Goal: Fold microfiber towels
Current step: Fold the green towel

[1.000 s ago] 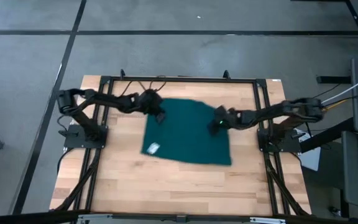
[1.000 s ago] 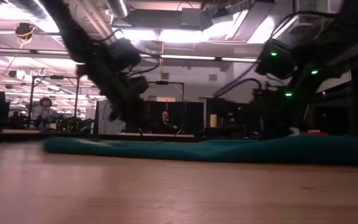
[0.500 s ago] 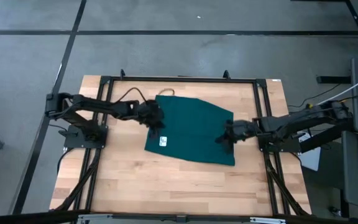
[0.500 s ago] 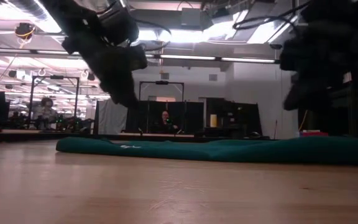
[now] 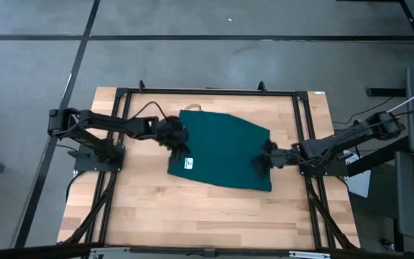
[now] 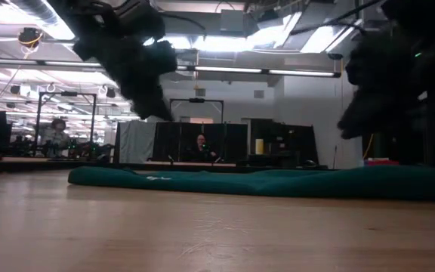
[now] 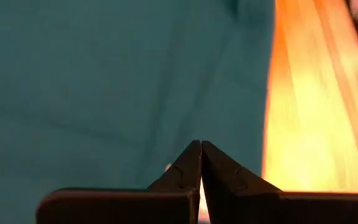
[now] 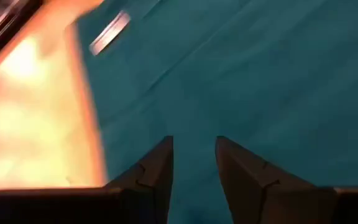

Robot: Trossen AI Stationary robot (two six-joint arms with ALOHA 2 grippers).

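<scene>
An open-plan lab or workshop. Behind the wooden worktop (image 6: 202, 227), at 12 o'clock, a person (image 6: 200, 145) sits among dark partitions (image 6: 195, 141) and desks under ceiling strip lights (image 6: 232, 70) and exposed ducts (image 6: 195, 19). From above, grey floor (image 5: 192, 57) surrounds the black metal frame (image 5: 207, 92).

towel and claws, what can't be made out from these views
- Dark teal-green soft rectangular towel, low view: seen edge-on, so its folds and layers don't show.
- Small white label, high view: too small to read; right wrist view: blurred.
- Left claw, low view: a dark blur, fingertips lost.
- Right claw, low view: blurred and cut off by the picture's edge.
</scene>
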